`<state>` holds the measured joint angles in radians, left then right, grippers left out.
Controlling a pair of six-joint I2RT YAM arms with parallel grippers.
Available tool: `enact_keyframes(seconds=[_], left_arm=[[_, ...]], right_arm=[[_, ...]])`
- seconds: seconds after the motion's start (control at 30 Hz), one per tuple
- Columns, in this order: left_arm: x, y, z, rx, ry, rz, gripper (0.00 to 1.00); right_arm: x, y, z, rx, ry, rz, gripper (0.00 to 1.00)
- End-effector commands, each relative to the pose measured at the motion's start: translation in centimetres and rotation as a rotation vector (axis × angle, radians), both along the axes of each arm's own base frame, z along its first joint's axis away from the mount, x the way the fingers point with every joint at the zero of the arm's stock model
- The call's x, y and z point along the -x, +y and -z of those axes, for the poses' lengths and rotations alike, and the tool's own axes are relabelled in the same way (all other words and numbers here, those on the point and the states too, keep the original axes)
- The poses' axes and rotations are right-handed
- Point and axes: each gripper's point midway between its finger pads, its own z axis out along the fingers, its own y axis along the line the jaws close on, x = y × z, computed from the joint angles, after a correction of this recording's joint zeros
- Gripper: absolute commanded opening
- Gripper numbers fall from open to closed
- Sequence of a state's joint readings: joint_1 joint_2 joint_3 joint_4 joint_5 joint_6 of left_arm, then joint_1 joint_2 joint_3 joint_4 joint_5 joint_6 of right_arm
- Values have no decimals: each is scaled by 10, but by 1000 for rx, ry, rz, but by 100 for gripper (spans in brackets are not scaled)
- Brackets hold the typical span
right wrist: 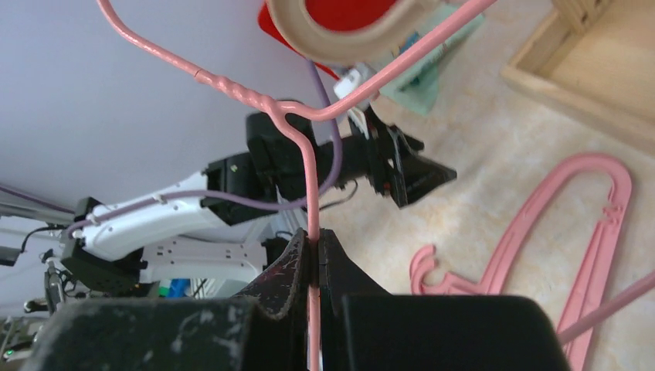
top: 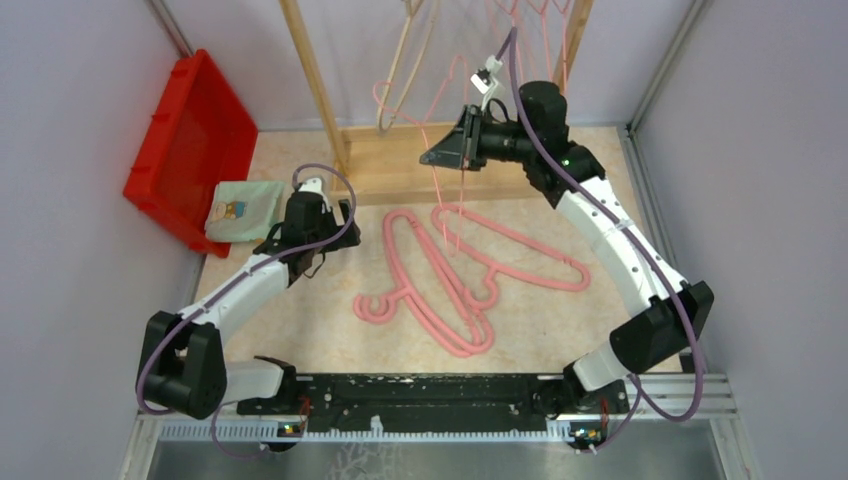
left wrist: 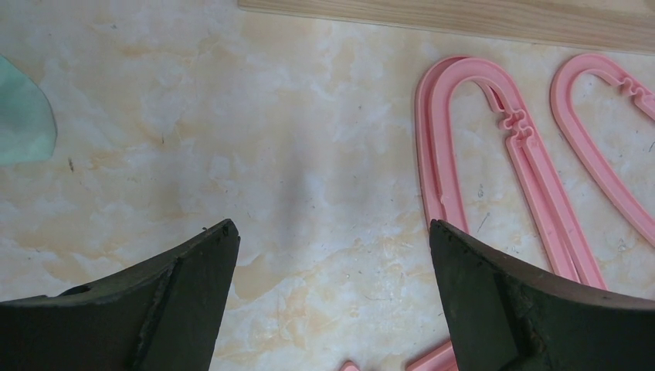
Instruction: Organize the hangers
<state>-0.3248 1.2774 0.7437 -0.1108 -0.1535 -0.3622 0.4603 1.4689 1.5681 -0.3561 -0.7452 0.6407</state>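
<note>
Here we saw the right gripper (right wrist: 311,249) pinching a thin pink wire hanger (right wrist: 310,193), its stem rising from the pressed fingertips toward mid-frame.

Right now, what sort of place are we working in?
Probably a lab test cell staged as a closet or laundry corner: plain partition walls box in a marbled table, a wooden rack stands at the back, and pink hangers lie on the table.

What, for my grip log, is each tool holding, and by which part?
Right tool: shut on the thin pink wire hanger, gripping a straight wire arm just past its twisted neck. Left tool: open, holding nothing.
</note>
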Motion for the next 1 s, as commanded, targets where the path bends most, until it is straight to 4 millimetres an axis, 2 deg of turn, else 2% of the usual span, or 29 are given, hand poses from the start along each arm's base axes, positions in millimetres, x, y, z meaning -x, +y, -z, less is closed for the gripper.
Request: enact_keyframes(seconds=[0.0,0.37,0.57,0.63,0.83,0.97], left_arm=[[-2,-2,-11,15,-35,2,98],[-1,0,-5,-1,-22,3,98],[-3,2,-2,-20,-18,4,98],[-4,2,-2,-23,-17,4,98],[-5,1,3,-30,-4,12,98],[-5,2,5,-41,-2,14,98]], right_arm=[[-10,-2,-82,-140,-194,-4,0],[-56,-7,-135,-360,-245,22,0],[-94,-8,-154,-391,-279,62,0],[-109,-8,-154,-397,-272,79,0],[-133,-11,-168,-444,-293,120,0],[-156,-17,-161,-455,-256,201,0]])
